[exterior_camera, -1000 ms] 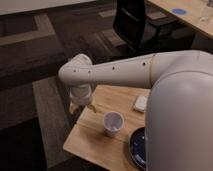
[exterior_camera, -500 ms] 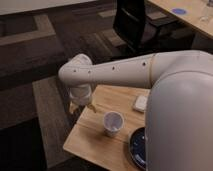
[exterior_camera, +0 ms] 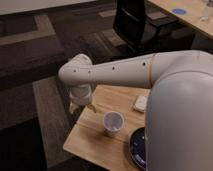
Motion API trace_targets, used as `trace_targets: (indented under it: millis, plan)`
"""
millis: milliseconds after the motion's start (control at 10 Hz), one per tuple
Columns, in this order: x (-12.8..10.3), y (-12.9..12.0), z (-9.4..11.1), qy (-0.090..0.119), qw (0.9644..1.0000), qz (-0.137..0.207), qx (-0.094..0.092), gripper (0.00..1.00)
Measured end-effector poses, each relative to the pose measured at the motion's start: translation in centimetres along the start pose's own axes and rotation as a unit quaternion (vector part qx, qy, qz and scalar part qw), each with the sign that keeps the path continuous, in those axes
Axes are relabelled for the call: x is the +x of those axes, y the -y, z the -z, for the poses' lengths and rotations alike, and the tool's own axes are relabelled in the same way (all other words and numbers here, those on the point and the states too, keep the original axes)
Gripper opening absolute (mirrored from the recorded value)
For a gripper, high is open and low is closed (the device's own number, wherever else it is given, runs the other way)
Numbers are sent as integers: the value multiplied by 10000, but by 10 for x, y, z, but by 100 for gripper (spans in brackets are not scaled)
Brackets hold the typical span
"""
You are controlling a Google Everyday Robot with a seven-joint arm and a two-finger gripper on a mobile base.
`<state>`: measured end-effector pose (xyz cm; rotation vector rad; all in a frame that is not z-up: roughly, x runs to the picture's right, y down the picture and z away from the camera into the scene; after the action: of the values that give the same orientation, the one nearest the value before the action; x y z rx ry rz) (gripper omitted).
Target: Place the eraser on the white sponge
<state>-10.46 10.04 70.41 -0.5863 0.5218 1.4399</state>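
My white arm (exterior_camera: 120,70) reaches across the small wooden table (exterior_camera: 95,142) to its far left corner. The gripper (exterior_camera: 82,106) hangs under the wrist there and its two open fingers show below it. The white sponge (exterior_camera: 141,103) lies near the table's far right side, partly behind my arm's body. The eraser does not show; it is hidden or out of view. A small orange-brown bit (exterior_camera: 91,107) peeks out below the wrist, and I cannot tell what it is.
A white cup (exterior_camera: 113,123) stands upright mid-table, right of the gripper. A dark blue plate (exterior_camera: 139,147) sits at the front right, partly hidden by my arm. A black office chair (exterior_camera: 137,22) and a desk (exterior_camera: 187,15) stand behind on dark carpet.
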Motion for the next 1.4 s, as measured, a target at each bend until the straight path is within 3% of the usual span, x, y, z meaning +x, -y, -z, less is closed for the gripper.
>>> trace_targets:
  millis: [700,1000,1200,1400]
  plan:
    - [2,5,4,10,10000,-72,-13,65]
    - [10,77,43,392,9956,-846,-81,65]
    - [16,104,60,487,9929,-1085,-47,65]
    - [37,148,76,373,9901,-1353,21,65]
